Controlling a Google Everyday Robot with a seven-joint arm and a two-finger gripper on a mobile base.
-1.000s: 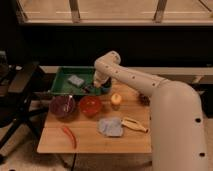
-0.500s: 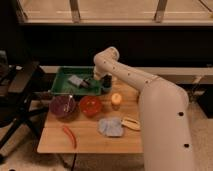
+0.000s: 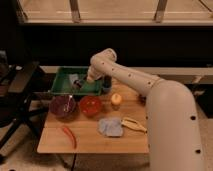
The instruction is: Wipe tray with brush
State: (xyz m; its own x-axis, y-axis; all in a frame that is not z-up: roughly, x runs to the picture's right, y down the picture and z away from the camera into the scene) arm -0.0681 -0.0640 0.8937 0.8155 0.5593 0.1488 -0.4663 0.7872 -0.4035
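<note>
The green tray lies at the back left of the wooden table. My gripper reaches down from the white arm over the right half of the tray, well above its floor. A small dark shape at the gripper's tip looks like the brush; I cannot tell whether it is held. A pale grey patch shows on the tray floor just left of the gripper.
In front of the tray stand a purple bowl and a red bowl. Nearby are a yellow fruit, a grey-blue cloth, a tan wooden scoop and a red chilli. A dark cup is at the tray's right end. A black chair is to the left.
The arm has swung left, and the gripper has moved left over the tray.
</note>
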